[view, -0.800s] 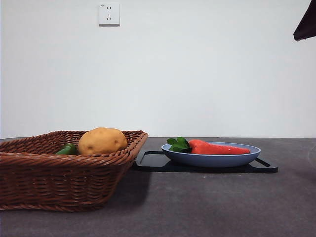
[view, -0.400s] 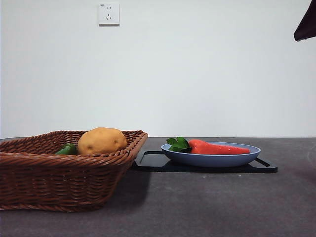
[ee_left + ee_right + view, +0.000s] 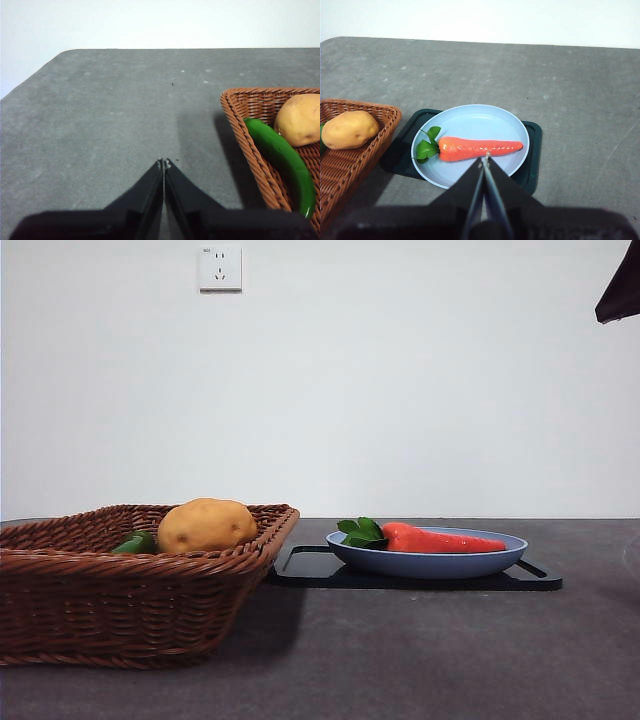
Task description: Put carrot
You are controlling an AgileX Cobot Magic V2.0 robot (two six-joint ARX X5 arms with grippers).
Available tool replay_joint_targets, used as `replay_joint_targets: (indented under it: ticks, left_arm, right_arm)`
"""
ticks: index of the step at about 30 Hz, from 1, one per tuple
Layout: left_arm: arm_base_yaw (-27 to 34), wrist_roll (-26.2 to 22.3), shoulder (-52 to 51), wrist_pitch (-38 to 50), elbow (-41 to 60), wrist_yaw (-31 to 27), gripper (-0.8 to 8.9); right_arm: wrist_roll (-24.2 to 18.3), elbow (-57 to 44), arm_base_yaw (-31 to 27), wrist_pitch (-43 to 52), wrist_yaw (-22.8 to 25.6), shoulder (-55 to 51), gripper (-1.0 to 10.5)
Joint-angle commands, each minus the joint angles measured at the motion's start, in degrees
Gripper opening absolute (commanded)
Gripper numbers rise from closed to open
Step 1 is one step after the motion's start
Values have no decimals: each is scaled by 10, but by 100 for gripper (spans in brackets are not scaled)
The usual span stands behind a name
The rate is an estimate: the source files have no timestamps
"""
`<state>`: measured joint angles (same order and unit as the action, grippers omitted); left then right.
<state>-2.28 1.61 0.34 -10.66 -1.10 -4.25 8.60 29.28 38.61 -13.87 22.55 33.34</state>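
Note:
The red-orange carrot with green leaves lies on a pale blue plate; it also shows in the right wrist view on the plate. My right gripper is shut and empty, held high and short of the plate. In the front view only a dark tip of an arm shows at the top right corner. My left gripper is shut and empty over bare table, to the side of the basket.
The plate sits on a dark tray. A brown wicker basket at the left holds a tan potato and a green vegetable. A white wall with a socket stands behind the table.

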Motion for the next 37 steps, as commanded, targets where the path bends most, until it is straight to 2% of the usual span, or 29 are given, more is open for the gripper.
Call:
replay_joint_targets:
  ticks: [1,10,12,14,17,20,22,26,29,31,37]
  left_arm:
    - [1,6,-3,3,5,0,8]
    - [1,5,-3,3,5,0,8]
    - [1,5,-3,3,5,0,8]
    - [1,6,-3,3,5,0,8]
    - [1,5,-3,4,5,0,8]
    - [1,5,-3,3,5,0,8]
    - [1,5,-3,3,5,0,8]
    - [1,5,-3,3,5,0,8]
    - [1,5,-3,3,5,0,8]
    - [1,5,-3,3,5,0,8]
    - [1,5,-3,3,5,0,8]
  right_arm:
    - [8,7,4,5,3,1,4]
    - [2,7,4,1,3,-2,4]
    - [-34,7,4,0,9,-16,4]
    - [-51,7,4,-2,25,-31,4]
    - [-63,7,-1,-17,33,-72,4]
    - [-72,2,-36,-41,28,-121,4]
    - [-69,-6,-80,-53,2,-154,4]
    - [-69,-41,-193,-51,-108,-208,4]
    - [-70,-80,-258,-39,-159,-236,4]
    - [-70,-107,-287,-35,-182,-250,4]
    - [-68,-192,-328,2,-195,-293,4]
